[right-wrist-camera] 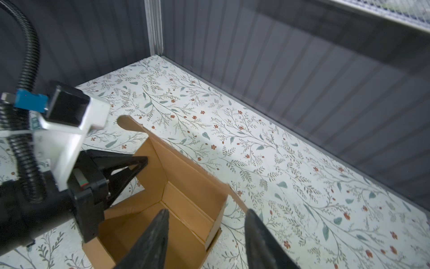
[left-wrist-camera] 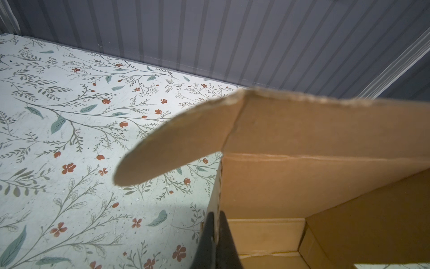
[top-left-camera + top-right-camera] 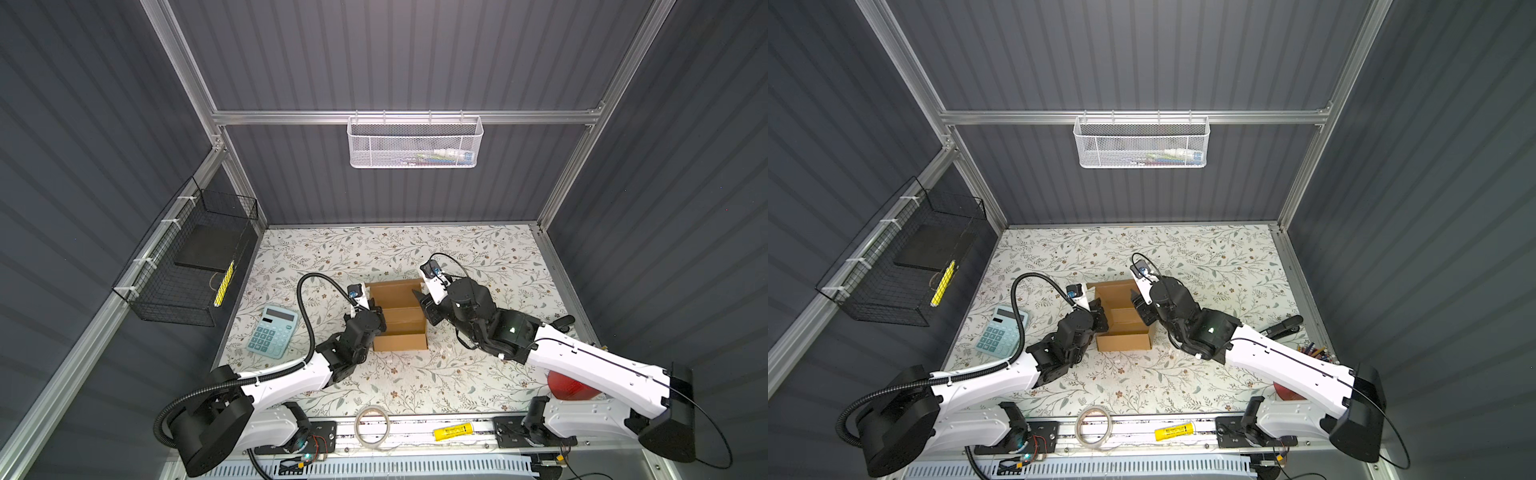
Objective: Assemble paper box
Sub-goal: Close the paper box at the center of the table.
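Near the middle of the floral table, the paper box is sitting open-topped in both top views, with its walls standing up and its far panel rising higher than the rest. A rounded ear flap is sticking out from that panel's left end, hanging over the table. The left gripper is reaching in at the box's left wall, and the left wrist view is showing its jaws closed tight on that wall's top edge. The right gripper is hovering at the box's right side, its jaws standing apart and gripping nothing, one finger over the inside and one outside, the right wall lying between them. Left of the box, a teal calculator is lying on the table. A tape roll is resting on the near rail.
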`<state>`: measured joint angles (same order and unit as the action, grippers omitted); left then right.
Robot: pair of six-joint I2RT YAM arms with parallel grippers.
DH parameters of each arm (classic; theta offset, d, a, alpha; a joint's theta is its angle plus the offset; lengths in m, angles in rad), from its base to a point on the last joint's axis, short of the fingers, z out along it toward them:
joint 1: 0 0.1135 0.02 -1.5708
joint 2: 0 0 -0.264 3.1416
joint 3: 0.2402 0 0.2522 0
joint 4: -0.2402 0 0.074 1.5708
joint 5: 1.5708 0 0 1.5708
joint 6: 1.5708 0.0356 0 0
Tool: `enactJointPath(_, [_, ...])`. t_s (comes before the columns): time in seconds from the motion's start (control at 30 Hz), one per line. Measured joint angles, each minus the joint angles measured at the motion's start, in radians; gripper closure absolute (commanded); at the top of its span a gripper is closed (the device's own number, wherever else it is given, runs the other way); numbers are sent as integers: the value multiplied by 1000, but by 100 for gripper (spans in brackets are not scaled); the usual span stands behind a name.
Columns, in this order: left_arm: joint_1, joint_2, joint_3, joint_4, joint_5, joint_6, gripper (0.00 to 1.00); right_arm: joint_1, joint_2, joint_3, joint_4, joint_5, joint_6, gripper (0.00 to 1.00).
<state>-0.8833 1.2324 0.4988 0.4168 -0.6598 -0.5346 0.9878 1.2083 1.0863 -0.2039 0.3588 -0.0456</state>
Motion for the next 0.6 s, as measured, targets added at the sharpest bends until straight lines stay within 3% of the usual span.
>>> enactJointPath(0.4, [0, 0, 0, 0, -3, 7, 100, -62, 159, 192, -191, -180, -144, 40])
enactJointPath(0.6, [-2, 0, 0, 2, -3, 8, 100, -62, 213, 229, -230, -199, -214, 37])
